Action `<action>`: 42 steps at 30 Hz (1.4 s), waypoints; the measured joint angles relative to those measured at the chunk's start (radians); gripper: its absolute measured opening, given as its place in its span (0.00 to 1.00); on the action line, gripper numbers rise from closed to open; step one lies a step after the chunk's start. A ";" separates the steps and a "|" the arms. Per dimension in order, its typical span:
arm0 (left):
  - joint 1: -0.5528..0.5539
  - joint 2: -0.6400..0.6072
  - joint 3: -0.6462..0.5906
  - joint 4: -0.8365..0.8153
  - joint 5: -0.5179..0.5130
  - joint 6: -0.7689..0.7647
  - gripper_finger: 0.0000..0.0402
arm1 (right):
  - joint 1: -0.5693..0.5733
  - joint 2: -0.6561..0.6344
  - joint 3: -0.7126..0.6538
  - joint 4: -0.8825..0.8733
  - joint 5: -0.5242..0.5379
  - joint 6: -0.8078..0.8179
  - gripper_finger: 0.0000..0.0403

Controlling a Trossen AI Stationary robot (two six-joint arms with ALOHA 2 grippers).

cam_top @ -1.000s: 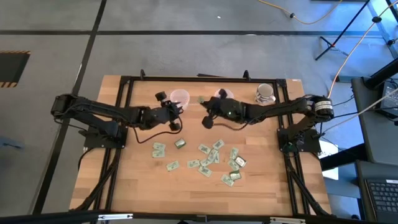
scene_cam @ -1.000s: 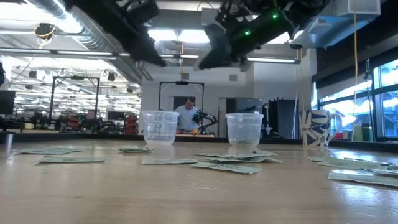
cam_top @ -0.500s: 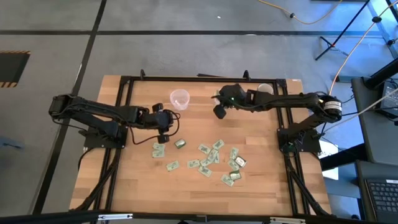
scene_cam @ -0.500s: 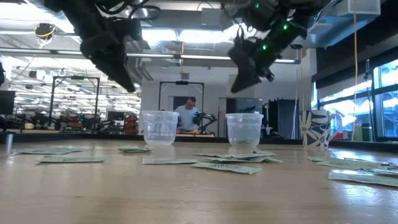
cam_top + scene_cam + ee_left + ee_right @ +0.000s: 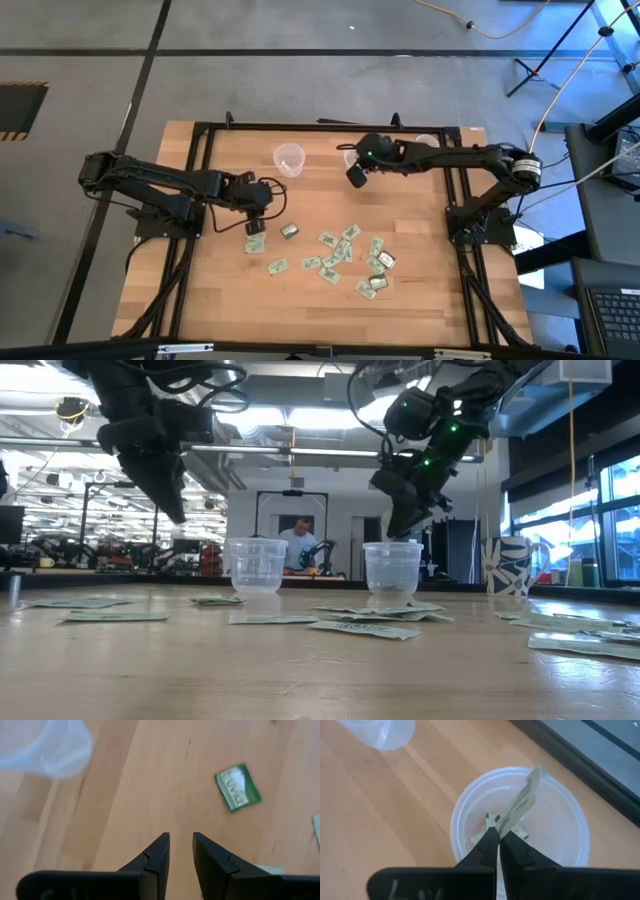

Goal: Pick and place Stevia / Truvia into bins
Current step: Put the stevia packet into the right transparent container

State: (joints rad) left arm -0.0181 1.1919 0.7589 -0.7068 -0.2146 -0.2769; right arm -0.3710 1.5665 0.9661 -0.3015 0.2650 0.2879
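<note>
While you look down from above, you see a big wooden bench with a black frame around it. Your two dark arms reach in over it from each side.

Your left arm comes in from the left side. Its left gripper hangs over the bench, by the far left end of the scattered packets. From its wrist camera, the jaws of the left gripper are only a little way apart, and they hold nothing. Bare wood shows between them. One dark green packet lies flat on the wood ahead of them.

Your right arm comes in from the right side, along the far edge. Its right gripper is right over one clear cup. Its jaws are pinched tight on a pale packet. That packet sticks up over the mouth of the cup. Another packet already lies in the bottom of this cup.

A second clear cup stands to the left of it on the far side of the bench. A white patterned mug stands at the far right corner.

Many small green and white packets lie flat in the middle of the bench, nearer to you than the cups.

Far behind the bench, a person sits in the room.
</note>
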 joint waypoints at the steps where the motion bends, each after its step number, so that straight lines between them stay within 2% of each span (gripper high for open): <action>1: 0.000 0.000 0.000 -0.021 -0.001 -0.020 0.20 | 0.000 0.000 0.000 -0.003 0.000 -0.001 0.02; 7: 0.001 0.001 -0.030 -0.104 -0.026 -0.123 0.22 | 0.000 0.000 0.000 -0.012 0.001 -0.032 0.02; 15: 0.002 0.001 -0.128 -0.099 0.000 -0.228 0.22 | 0.000 0.000 0.000 -0.012 0.002 -0.030 0.05; 23: 0.002 0.001 -0.164 -0.098 0.022 -0.287 0.22 | 0.000 0.000 0.000 -0.033 0.003 -0.031 0.06; 29: 0.002 0.001 -0.164 -0.067 0.031 -0.289 0.22 | 0.000 0.000 -0.012 -0.034 0.003 -0.028 0.06; 34: 0.002 0.001 -0.164 -0.047 0.091 -0.285 0.23 | 0.000 0.000 -0.024 -0.035 0.003 -0.027 0.06; 42: -0.008 0.001 -0.164 -0.014 0.124 -0.197 0.23 | 0.000 0.000 -0.024 -0.009 0.003 -0.031 0.06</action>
State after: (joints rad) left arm -0.0265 1.1931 0.5953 -0.7208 -0.0902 -0.4735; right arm -0.3714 1.5665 0.9421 -0.3107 0.2680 0.2565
